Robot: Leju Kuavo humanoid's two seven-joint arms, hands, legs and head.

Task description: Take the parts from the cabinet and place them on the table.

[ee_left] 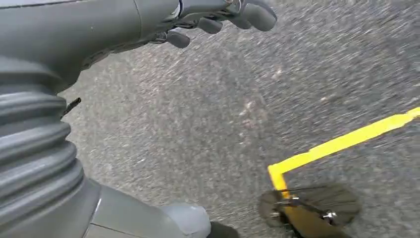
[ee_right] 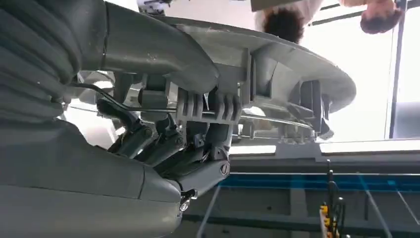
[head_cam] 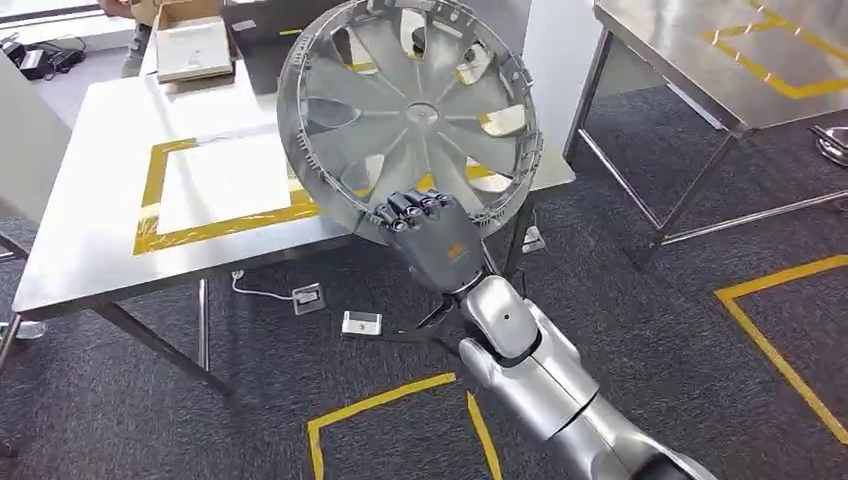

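Steel table [head_cam: 90,250] behind; right hand [head_cam: 425,228] grips wheel cover [head_cam: 410,115] rim.

You get an evenly lit, bright head view: daylight comes from the far side, and the steel table [head_cam: 90,240] throws back a pale glare that washes out its near surface. The wheel cover [head_cam: 410,120] is sharp, with soft highlights on its spokes. Shadows on the carpet [head_cam: 640,330] are faint and diffuse. Your left wrist view is smeared: the floor texture streaks diagonally, and the yellow tape [ee_left: 341,144] has soft edges, while the left hand [ee_left: 218,17] stays fairly crisp. Your right wrist view is strongly backlit; the windows [ee_right: 366,84] blow out to white, yet the right hand [ee_right: 168,139] and its fingers stay clearly visible.
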